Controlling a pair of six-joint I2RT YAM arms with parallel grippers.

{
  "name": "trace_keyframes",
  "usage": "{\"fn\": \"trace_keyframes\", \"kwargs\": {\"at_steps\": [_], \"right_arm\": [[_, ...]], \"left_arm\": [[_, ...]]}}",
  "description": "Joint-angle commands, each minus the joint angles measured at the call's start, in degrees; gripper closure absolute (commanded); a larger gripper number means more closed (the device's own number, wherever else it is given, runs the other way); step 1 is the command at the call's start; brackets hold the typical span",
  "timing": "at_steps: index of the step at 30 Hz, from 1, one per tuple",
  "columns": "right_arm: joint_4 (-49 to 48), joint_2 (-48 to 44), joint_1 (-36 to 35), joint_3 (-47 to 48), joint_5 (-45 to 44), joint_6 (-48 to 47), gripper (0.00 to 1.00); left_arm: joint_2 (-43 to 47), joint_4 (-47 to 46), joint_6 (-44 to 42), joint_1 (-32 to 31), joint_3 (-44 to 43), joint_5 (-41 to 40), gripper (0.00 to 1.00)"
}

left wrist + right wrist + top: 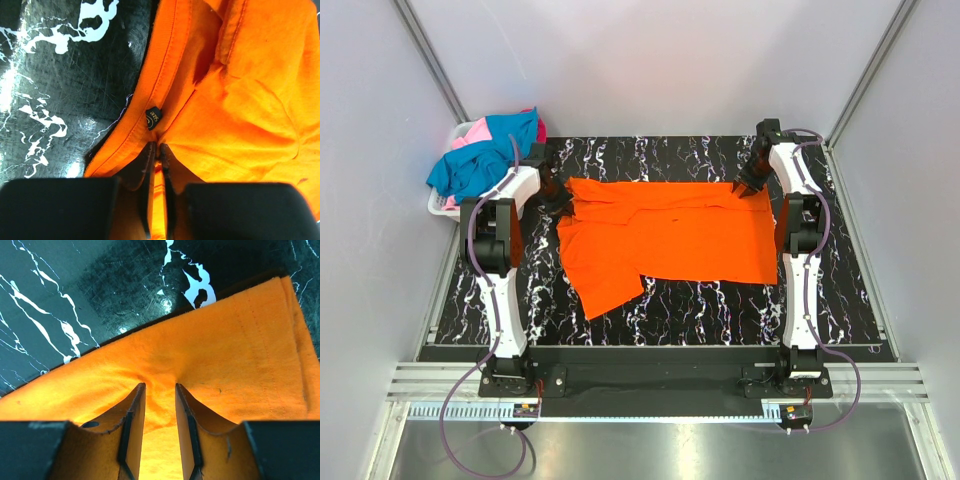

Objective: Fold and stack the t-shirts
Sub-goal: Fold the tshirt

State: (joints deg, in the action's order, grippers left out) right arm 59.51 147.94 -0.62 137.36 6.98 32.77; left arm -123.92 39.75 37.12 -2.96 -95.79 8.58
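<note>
Pinching orange t-shirt (670, 235) collar at ten o'clock with left gripper (156, 148), closing on hem at two with right gripper (160, 388).

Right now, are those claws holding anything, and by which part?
The left gripper pinches the orange shirt at its collar, by the size tag. The right gripper straddles the shirt's edge; it does not grip yet.

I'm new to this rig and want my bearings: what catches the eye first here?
A vivid orange t-shirt lies spread across the black marbled table. The left claw pinches its collar and the right claw is closing on its far right edge. A white basket at far left holds heaped teal and pink shirts.
</note>
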Motion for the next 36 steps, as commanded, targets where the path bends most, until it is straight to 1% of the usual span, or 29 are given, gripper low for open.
{"fn": "trace_keyframes", "kwargs": {"at_steps": [1,4,10,19,27,36], "right_arm": [[0.26,-0.9,0.18,1.68,-0.22,-0.87,0.63],[0.26,-0.9,0.18,1.6,-0.3,-0.87,0.63],[0.35,-0.9,0.01,1.42,-0.3,-0.78,0.64],[0.35,-0.9,0.1,1.42,-0.39,-0.61,0.64],[0.26,-0.9,-0.08,1.16,-0.48,-0.43,0.64],[0.26,-1.07,-0.26,0.98,-0.66,-0.17,0.64]], "left_arm": [[4.03,-1.43,-0.47,0.06,-1.42,-0.14,0.85],[4.65,-1.43,-0.56,0.06,-1.16,-0.05,0.82],[5.62,-1.34,-0.47,0.06,-0.89,0.03,0.8],[5.18,-1.34,-0.65,0.06,-0.8,0.39,0.81],[5.18,-1.25,-1.0,0.06,0.25,-0.76,0.74],[4.21,-1.16,-1.09,0.06,0.43,-0.67,0.73]]}}
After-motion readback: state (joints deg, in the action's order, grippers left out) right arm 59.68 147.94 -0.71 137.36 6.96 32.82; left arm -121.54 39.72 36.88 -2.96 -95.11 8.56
